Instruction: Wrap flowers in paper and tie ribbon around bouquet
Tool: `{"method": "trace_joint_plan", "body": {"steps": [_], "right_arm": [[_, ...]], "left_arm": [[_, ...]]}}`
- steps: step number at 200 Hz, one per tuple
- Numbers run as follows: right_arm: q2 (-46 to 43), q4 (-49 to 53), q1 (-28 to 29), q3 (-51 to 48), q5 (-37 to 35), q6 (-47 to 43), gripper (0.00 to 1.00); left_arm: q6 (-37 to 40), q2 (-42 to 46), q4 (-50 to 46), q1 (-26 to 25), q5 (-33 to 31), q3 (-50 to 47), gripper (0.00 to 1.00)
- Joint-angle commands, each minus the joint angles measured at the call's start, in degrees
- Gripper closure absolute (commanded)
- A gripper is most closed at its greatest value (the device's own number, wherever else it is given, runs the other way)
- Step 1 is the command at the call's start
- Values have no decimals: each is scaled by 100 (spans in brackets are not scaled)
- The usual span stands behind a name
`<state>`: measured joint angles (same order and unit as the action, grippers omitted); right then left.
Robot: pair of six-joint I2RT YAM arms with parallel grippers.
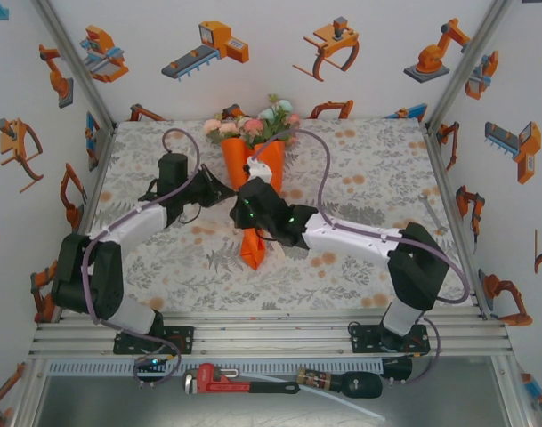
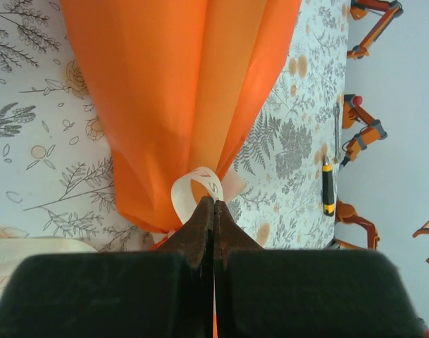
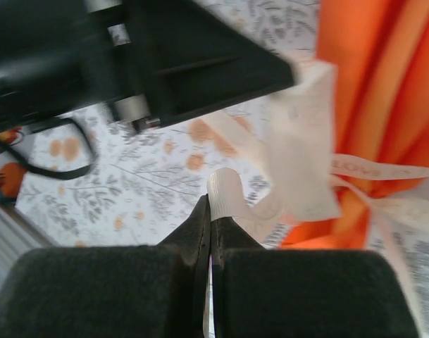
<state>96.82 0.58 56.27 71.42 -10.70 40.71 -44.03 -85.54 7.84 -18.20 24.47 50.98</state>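
I see the bouquet lying mid-table, flowers toward 12 o'clock. The ribbon circles its orange paper. My left gripper, reaching from 9 o'clock, and right gripper, from 4 o'clock, each have jaws fully closed on a ribbon loop

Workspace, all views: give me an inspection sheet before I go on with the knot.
Surface: floral tablecloth, lying flat.
Job's things: bouquet lies mid-table, flowers toward the far wall; ribbon looped at the narrow part of the paper.
Clutter: screwdriver near the table's right edge; wrench and black-handled tool on the near shelf.
Grippers: left gripper and right gripper each shut on ribbon.
Cables: purple cables arch over the table, one close by the flowers.
Surroundings: white walls with robot stickers.
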Motion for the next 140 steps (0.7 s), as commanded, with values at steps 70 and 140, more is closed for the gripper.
{"method": "trace_joint_plan", "body": {"steps": [70,140], "right_arm": [[-274,725,-1165,-667,1437,-1179,97],[-381,364,-1278,-1091,1733,-1253,100]], "left_arm": [[1051,1263,-1554,109,-147,-796,100],[1428,777,-3012,111,-1050,-173,73]]}}
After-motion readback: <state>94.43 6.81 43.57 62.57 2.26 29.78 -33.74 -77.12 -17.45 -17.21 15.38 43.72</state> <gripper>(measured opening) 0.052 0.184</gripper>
